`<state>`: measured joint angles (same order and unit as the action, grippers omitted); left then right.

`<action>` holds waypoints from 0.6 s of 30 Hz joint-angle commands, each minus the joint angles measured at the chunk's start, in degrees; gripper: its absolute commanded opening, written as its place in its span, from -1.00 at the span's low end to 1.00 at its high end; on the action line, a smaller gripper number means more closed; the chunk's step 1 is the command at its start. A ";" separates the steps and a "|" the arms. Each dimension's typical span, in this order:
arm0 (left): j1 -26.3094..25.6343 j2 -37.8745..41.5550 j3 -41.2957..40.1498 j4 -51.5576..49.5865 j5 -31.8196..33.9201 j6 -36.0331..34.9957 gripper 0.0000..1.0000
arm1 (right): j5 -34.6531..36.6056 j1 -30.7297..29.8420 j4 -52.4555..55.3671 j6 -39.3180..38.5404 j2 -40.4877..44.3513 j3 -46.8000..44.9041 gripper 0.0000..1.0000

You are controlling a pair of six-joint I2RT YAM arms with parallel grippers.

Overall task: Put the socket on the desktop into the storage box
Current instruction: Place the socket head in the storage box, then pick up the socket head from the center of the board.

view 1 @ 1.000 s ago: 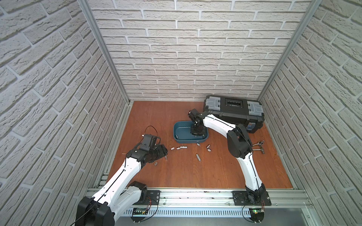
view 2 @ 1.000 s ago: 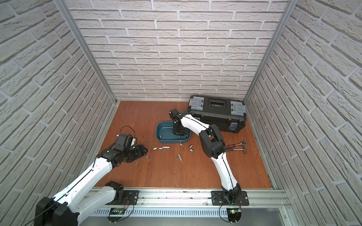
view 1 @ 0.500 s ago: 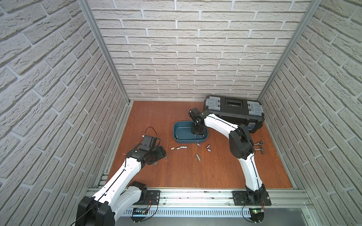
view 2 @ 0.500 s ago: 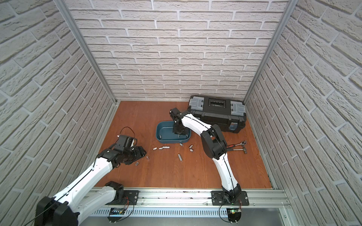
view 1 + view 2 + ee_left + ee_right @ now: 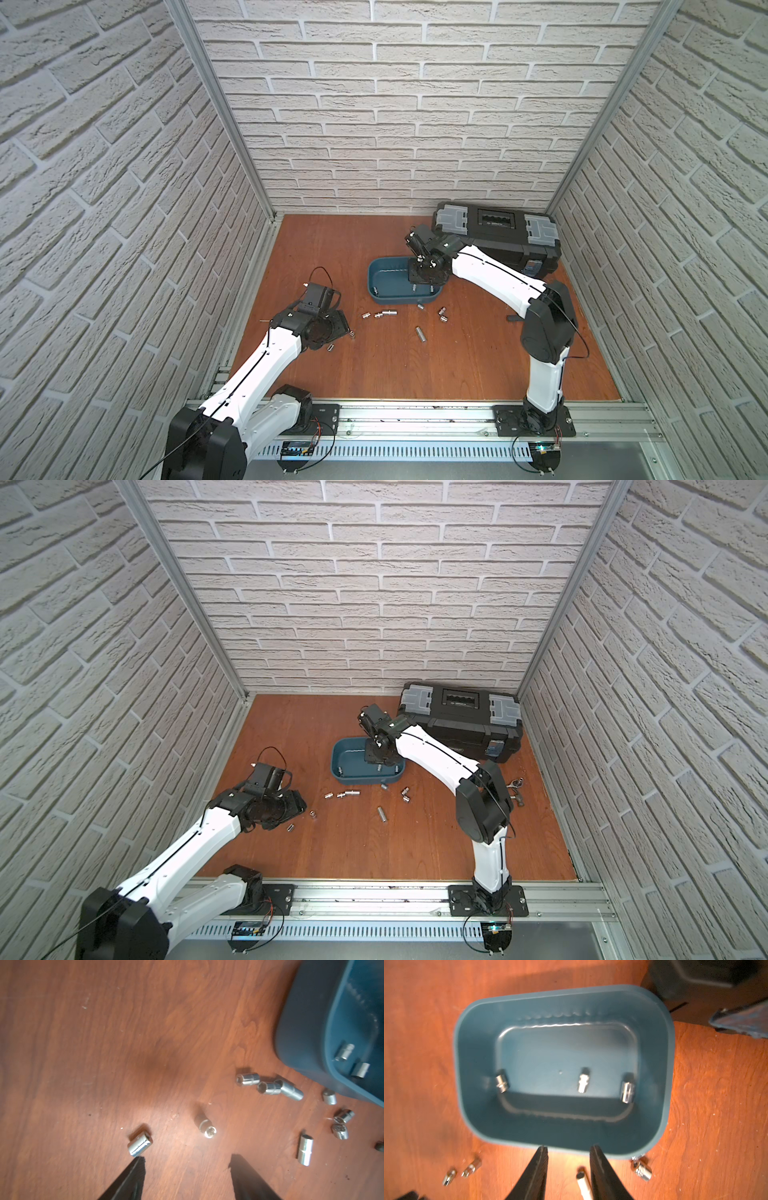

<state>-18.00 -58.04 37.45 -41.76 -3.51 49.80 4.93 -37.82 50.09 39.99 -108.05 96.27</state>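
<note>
Where storage box (image 5: 477, 1043) curves — chrome socket (image 5: 502, 1081)

The desktop (image 5: 415, 365) carries the storage box (image 5: 384, 276), black toolbox (image 5: 494, 232) and scattered sockets (image 5: 420, 334).

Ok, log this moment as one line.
right gripper: open, empty, over storage box | box holds three sockets | left gripper: open, beside loose socket on desktop

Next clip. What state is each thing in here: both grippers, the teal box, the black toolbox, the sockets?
storage box: upright, lidless, three sockets inside.
toolbox: lid shut.
left gripper: open, empty, above the desktop.
right gripper: open, empty, over the storage box.
loose sockets: on the desktop, outside the box.
</note>
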 commanded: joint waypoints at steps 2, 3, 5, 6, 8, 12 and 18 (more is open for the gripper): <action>0.58 -1.14 1.45 -3.67 2.92 0.90 0.37 | -0.02 -2.29 -3.38 -0.96 6.58 -5.97 -0.21; 0.73 -1.27 1.33 -3.98 3.34 1.07 0.36 | -0.48 -2.66 -4.00 -0.88 7.94 -7.79 -0.20; 1.01 -1.44 0.92 -4.20 3.70 1.52 0.34 | -0.48 -3.45 -4.88 -0.88 10.48 -11.02 -0.20; 1.16 -1.62 0.66 -4.17 3.85 1.63 0.33 | -0.33 -3.89 -5.28 -0.83 11.80 -12.70 -0.20; 1.52 -1.81 0.17 -4.13 3.86 1.89 0.31 | -0.27 -4.57 -5.55 -0.49 13.85 -15.47 -0.20; 1.83 -2.81 -1.28 -2.88 3.68 1.98 0.26 | -0.57 -5.82 -6.36 0.64 17.77 -20.91 -0.20; 2.00 -5.39 -2.85 -0.94 3.25 1.99 0.14 | -0.42 -6.65 -7.51 3.15 21.54 -26.91 -0.20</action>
<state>-16.40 -62.85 35.75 -43.66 -0.69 51.33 4.25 -43.79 44.99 41.39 -89.14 71.00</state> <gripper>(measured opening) 0.576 0.402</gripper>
